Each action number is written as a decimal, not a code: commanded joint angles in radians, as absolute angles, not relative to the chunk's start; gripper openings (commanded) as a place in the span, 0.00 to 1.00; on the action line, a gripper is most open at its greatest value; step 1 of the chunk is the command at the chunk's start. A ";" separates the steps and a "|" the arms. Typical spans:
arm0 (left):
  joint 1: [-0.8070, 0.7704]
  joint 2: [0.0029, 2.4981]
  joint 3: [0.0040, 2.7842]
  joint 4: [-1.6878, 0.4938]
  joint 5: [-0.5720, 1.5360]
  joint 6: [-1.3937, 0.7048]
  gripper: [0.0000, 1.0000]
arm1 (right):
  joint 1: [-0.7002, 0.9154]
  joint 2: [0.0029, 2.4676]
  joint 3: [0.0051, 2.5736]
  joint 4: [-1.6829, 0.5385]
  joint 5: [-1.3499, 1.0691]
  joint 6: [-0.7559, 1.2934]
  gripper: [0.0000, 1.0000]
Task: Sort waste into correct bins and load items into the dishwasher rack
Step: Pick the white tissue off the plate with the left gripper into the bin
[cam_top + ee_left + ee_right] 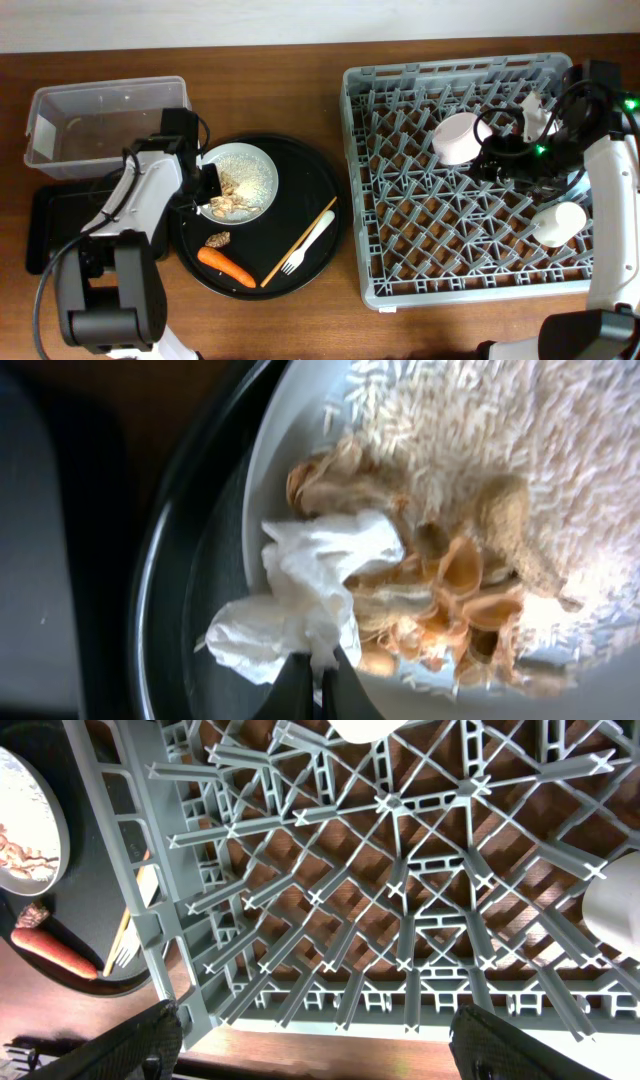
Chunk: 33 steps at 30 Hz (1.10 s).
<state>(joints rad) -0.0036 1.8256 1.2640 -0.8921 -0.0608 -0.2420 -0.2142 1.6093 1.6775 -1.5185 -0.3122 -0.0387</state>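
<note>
My left gripper (205, 196) (320, 678) is shut on the crumpled white tissue (305, 595) at the left edge of the white plate (262, 165) (268, 470). The plate holds pale rice (480, 420) and brown food scraps (450, 595). An orange carrot (225, 266), a small brown lump (218, 240), a wooden chopstick (298, 243) and a white fork (310, 240) lie on the round black tray (320, 180). My right gripper (505, 160) (320, 1050) is open and empty above the grey rack (450, 250) (400, 890). The rack holds a white bowl (458, 137) and a small white cup (558, 222) (615, 915). The red wrapper is out of view, and the light-blue cup is partly in view under my right arm.
The clear tub (105, 110) stands at the back left, with the shallow black tray (55, 225) in front of it, both left of my left arm. The right wrist view also shows the carrot (50, 952) and the fork (125, 950) past the rack's left wall.
</note>
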 commanded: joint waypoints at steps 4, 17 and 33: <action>0.023 1.710 1.510 -0.955 -0.080 -0.229 0.04 | -0.208 1.596 1.687 -1.522 -0.306 -0.049 0.89; 0.147 1.847 1.546 -0.615 -0.120 -0.229 0.43 | -0.208 1.596 1.687 -1.518 -0.306 -0.049 0.89; 0.015 1.785 1.586 -0.918 0.248 -0.229 0.60 | -0.208 1.596 1.687 -1.518 -0.306 -0.049 0.89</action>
